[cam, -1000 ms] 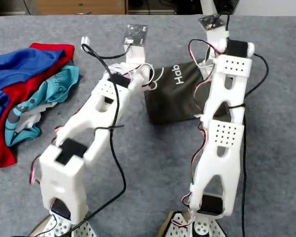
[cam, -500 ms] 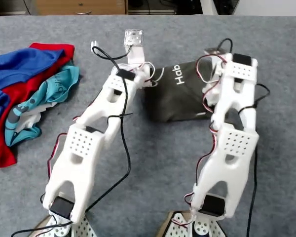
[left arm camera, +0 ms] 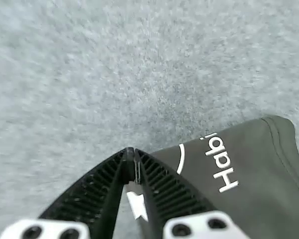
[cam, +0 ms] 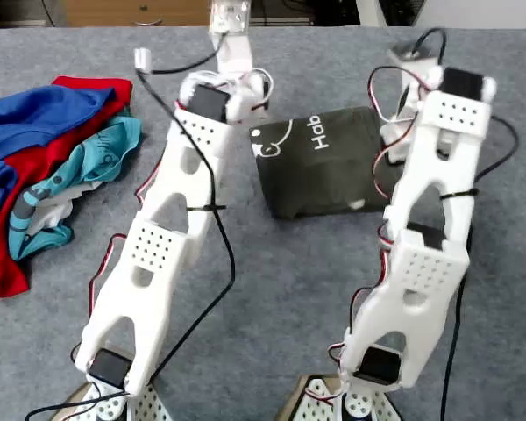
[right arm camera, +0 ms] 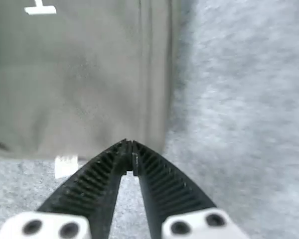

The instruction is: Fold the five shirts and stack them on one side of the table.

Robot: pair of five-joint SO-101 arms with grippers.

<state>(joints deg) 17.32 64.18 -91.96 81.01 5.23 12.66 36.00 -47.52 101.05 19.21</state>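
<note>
Dark shirt (cam: 320, 162) folded, mid tabletop (cam: 272, 289), between arms. Left claw (left arm camera: 129, 154) clenched, empty, above its far-left corner; right claw (right arm camera: 128, 149) clenched, empty, at right edge: fold looks complete. Unfolded pile (cam: 53, 149) waits at left

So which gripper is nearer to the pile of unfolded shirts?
Left. The left gripper is over the corner of the folded dark shirt that faces the pile of unfolded shirts; the right gripper is at that shirt's opposite edge, farther away.
</note>
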